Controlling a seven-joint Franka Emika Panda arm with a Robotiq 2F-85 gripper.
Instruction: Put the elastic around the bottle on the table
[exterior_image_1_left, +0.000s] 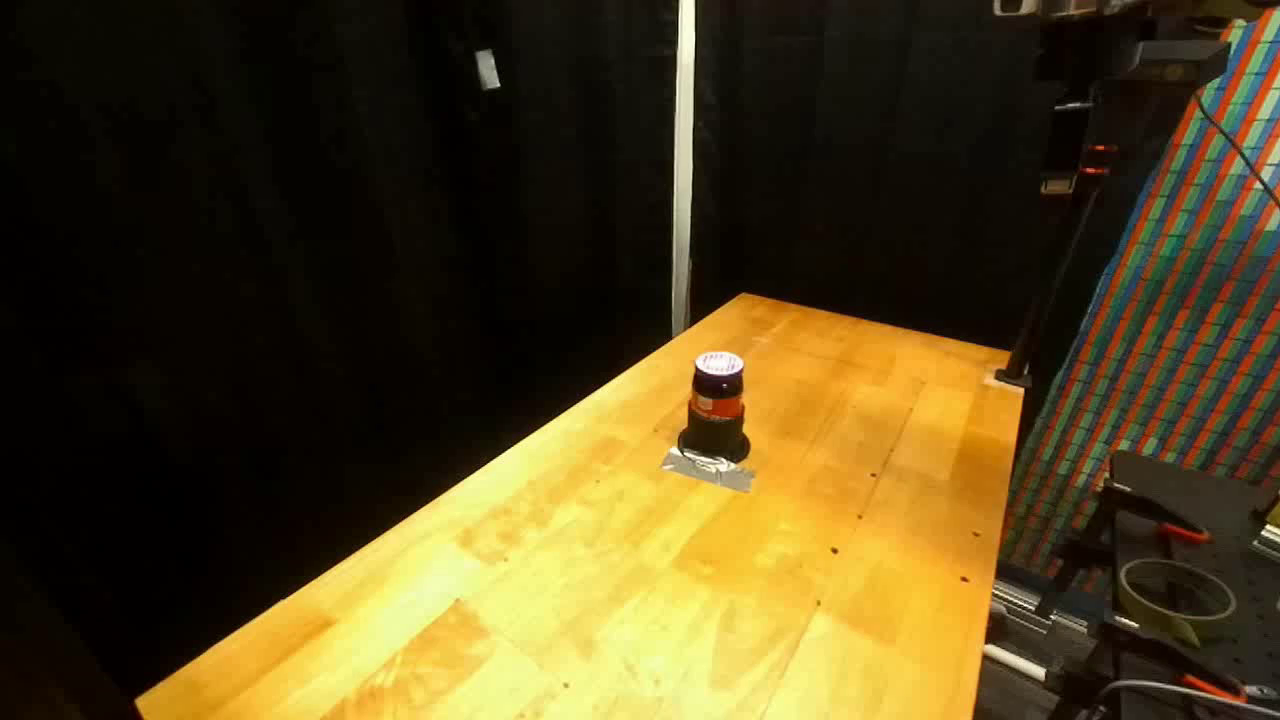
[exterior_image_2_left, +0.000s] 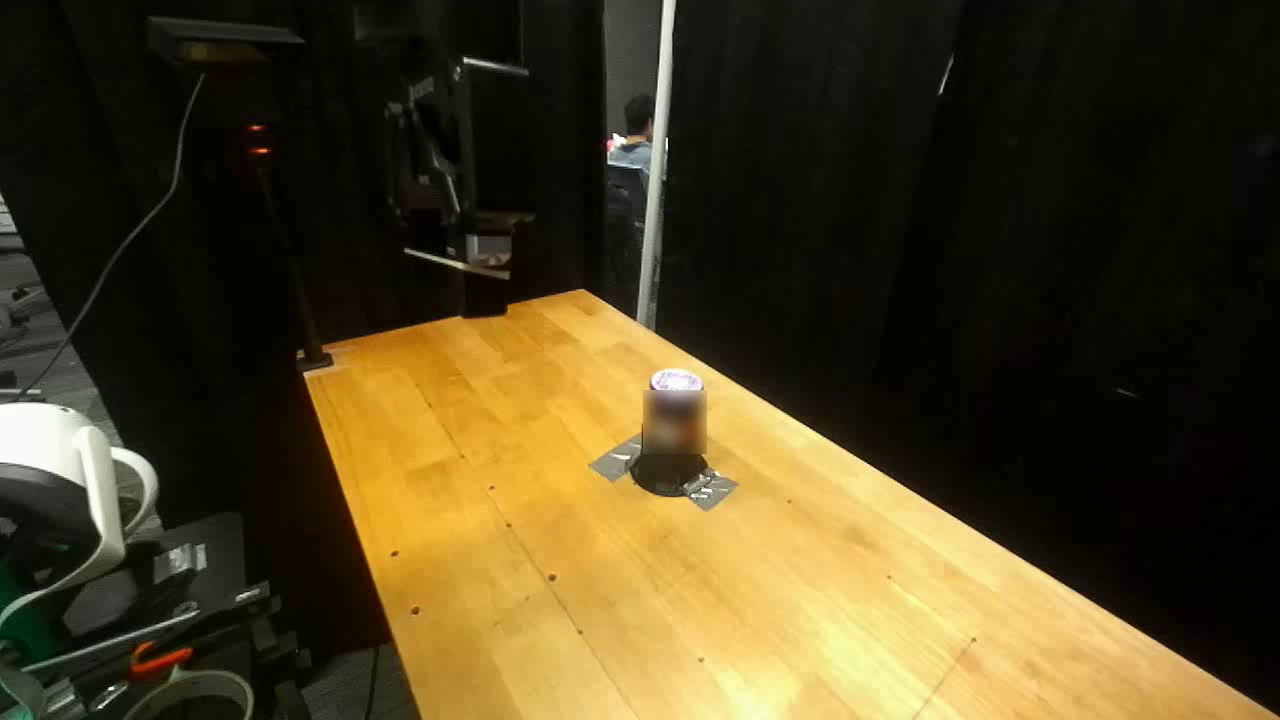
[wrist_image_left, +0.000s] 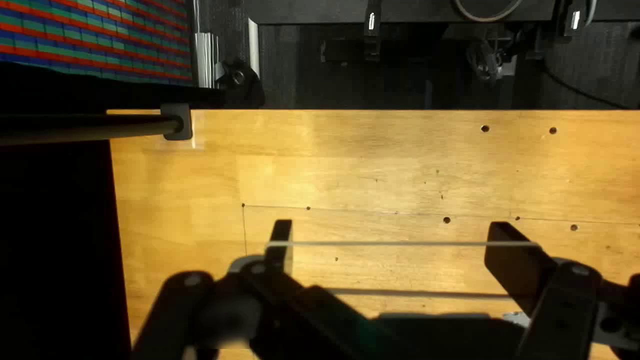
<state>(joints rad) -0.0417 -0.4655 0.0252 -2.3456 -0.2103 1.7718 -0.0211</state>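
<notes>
Black curtains (exterior_image_1_left: 300, 250) fill the back of both exterior views, and here's your table (exterior_image_1_left: 600, 560), long, light wood, running away from you under bright light. Off one edge hangs the checked sheet (exterior_image_1_left: 1160, 300), red, green and blue, and you catch it again in the top left corner of the wrist view. Now your gripper (wrist_image_left: 392, 239), there in the wrist view: its two fingers (wrist_image_left: 509, 264) are spread wide, facing each other, tabletop showing through the gap. Over to the bottle (exterior_image_1_left: 718, 387), upright out on the table, in both exterior views; you get its round pale top, dark shoulders and an orange label (exterior_image_1_left: 716, 406). Beneath it is a black base (exterior_image_1_left: 714, 440); in it or on it, you can't tell. Silver tape (exterior_image_2_left: 613, 460) touches that base and lies flat on the wood. And the thinnest piece, your elastic (wrist_image_left: 380, 243): pale, pulled straight from finger to finger, bending at each outer side, apart from the bottle. A darker line (wrist_image_left: 415, 293) crosses lower down; strand or shadow, you can't tell.
</notes>
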